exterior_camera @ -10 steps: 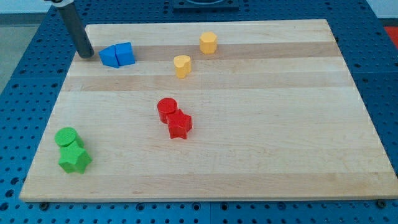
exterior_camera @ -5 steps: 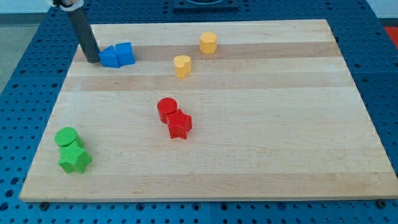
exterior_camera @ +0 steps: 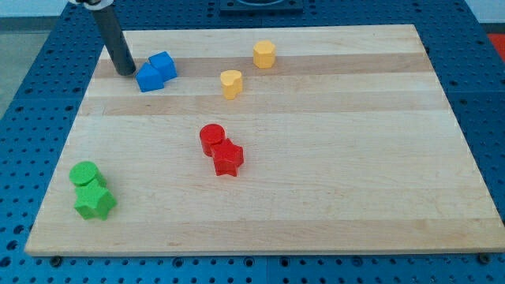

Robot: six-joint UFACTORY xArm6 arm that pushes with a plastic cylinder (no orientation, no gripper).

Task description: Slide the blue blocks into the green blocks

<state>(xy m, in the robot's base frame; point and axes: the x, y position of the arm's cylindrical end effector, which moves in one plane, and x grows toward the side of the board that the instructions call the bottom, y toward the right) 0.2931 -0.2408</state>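
Both blue blocks have shifted toward the view's right and turned since a moment ago — my tip (exterior_camera: pixel 126 72) has come in from the view's left and now sits right against the nearer blue block (exterior_camera: pixel 147 78), which stands at the view's upper left of the board; the second blue block (exterior_camera: pixel 163 65) touches it on its upper right side, the pair now lying on a slant rather than side by side. No jaws to speak of here; the arm ends in a plain dark rod, holding nothing, only pressing at the block's left edge.

Well apart, down at the view's lower left, the green cylinder (exterior_camera: pixel 84 173) and the green star-shaped block (exterior_camera: pixel 95 202) sit touching, the cylinder just above the star; they are where they were before. Between the blue pair and the green pair lies bare wood.

Near the middle of the wooden board (exterior_camera: pixel 355 158) the red cylinder (exterior_camera: pixel 211 138) and the red star-shaped block (exterior_camera: pixel 228 158) touch, unmoved; toward the view's top, the yellow heart-like block (exterior_camera: pixel 231 83) sits to the right of the blue pair, and the yellow hexagonal block (exterior_camera: pixel 264 54) stands a little farther up and right — the two yellows near each other but apart. Around the board runs the blue perforated table (exterior_camera: pixel 31 118).
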